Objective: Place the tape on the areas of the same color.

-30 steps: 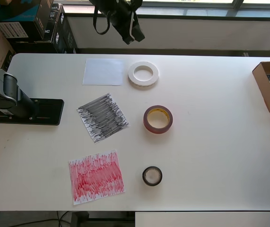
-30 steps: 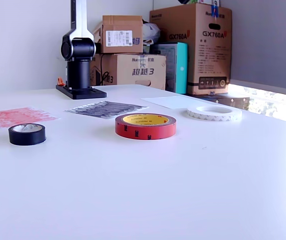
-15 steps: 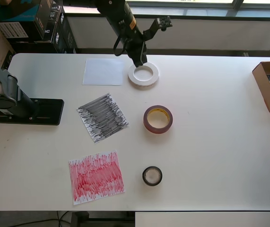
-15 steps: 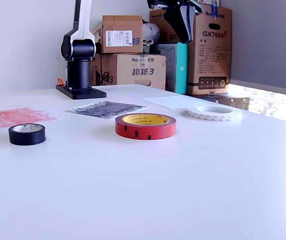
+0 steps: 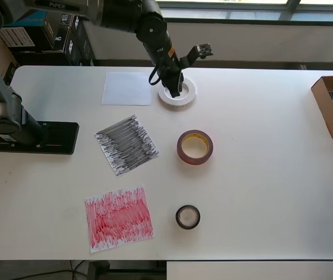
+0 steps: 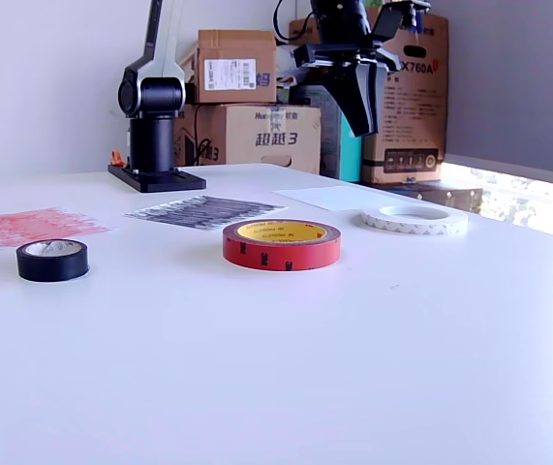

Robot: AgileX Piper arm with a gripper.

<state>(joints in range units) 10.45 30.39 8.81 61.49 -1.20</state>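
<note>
The black gripper (image 6: 361, 116) hangs above the flat white tape ring (image 5: 177, 92), its grip not clear. This ring lies just beside the plain white paper sheet (image 5: 128, 88).

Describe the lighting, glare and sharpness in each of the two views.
Overhead view: even daylight, table bright but not blown out, rolls and sheets sharp, the gripper over the white tape slightly soft. Exterior view: strong glare at the window on the exterior view's right washes out the table's far edge; red tape crisp, background boxes slightly soft.
</note>
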